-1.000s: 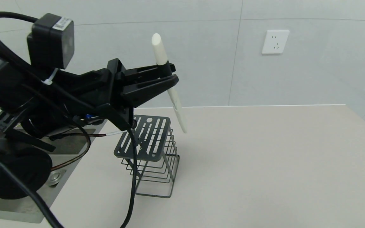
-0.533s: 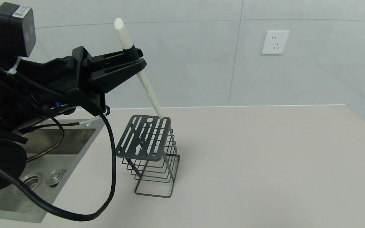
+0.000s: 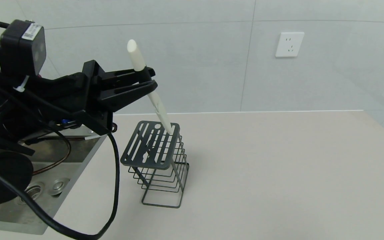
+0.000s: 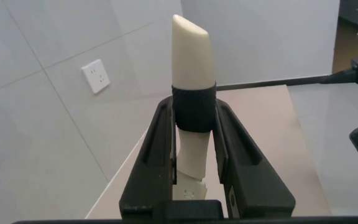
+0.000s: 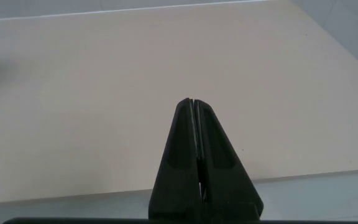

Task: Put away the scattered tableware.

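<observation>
My left gripper [image 3: 144, 79] is shut on a white knife [image 3: 147, 85] with a cream handle and a black band. It holds the knife nearly upright, handle up, above the dark wire cutlery rack [image 3: 155, 163] on the counter. The blade tip sits at a slot in the far right corner of the rack's slotted top plate [image 3: 150, 145]. From the left wrist, the knife handle [image 4: 192, 59] stands between the fingers [image 4: 160, 149] of the left gripper [image 4: 194, 140]. My right gripper [image 5: 195, 115] is shut on nothing, hanging over bare beige counter [image 5: 104, 93].
A steel sink [image 3: 38, 193] with a drain lies left of the rack, under my left arm. A black cable [image 3: 113, 186] hangs beside the rack. The beige counter [image 3: 278, 166] stretches right, and a white wall socket [image 3: 289, 44] sits on the tiled wall.
The left gripper carried the knife leftward from right of the rack to over it, then lowered it until the blade tip reached a slot in the top plate.
</observation>
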Controlling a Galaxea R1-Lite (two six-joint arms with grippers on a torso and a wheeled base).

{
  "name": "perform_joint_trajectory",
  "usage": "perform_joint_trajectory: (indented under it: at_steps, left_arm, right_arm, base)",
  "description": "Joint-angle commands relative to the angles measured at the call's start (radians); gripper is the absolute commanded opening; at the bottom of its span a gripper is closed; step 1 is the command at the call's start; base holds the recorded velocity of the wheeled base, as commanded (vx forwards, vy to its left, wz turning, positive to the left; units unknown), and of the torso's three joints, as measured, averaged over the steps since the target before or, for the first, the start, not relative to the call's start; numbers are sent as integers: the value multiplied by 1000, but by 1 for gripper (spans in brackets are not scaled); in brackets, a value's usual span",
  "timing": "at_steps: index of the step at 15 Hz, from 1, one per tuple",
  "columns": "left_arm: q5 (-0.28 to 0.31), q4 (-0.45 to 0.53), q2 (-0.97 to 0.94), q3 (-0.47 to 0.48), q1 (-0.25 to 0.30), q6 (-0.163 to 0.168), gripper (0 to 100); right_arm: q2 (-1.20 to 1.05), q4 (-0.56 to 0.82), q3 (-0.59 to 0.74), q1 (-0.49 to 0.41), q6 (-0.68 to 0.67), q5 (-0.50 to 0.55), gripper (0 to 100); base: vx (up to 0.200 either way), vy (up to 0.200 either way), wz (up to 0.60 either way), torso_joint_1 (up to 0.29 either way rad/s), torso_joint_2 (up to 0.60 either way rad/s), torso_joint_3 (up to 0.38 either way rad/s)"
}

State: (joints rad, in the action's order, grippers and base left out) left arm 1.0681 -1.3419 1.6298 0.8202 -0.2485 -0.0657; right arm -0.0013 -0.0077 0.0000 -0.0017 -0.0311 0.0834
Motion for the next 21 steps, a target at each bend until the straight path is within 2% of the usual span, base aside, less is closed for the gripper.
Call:
perform_joint_trajectory:
  at_steps: [1, 2, 3, 4, 5, 10, 21]
  left_arm:
    - [29, -43, 64, 13, 0, -5, 0]
    - [50, -95, 99, 22, 2, -17, 0]
    - [55, -158, 127, 22, 8, -46, 0]
    - [55, -180, 131, 22, 6, -62, 0]
    - [53, -229, 139, 23, 6, -123, 0]
    - [58, -229, 110, 20, 38, -134, 0]
    - [59, -229, 122, 5, 40, -134, 0]
  right_arm:
    - [1, 2, 0, 0, 0, -1, 0]
    - [1, 2, 0, 0, -1, -1, 0]
    - [1, 2, 0, 0, -1, -1, 0]
    - [1, 2, 0, 0, -1, -1, 0]
    - [1, 2, 0, 0, -1, -1, 0]
    - [1, 2, 0, 0, 0, -1, 0]
    - [1, 2, 0, 0, 0, -2, 0]
  base:
    - [0, 0, 0, 0, 0, 0]
    - [0, 0, 0, 0, 0, 0]
    - [0, 0, 0, 0, 0, 0]
    - [0, 0, 0, 0, 0, 0]
    - [0, 0, 0, 0, 0, 0]
    - [0, 0, 0, 0, 0, 0]
    - [0, 0, 0, 0, 0, 0]
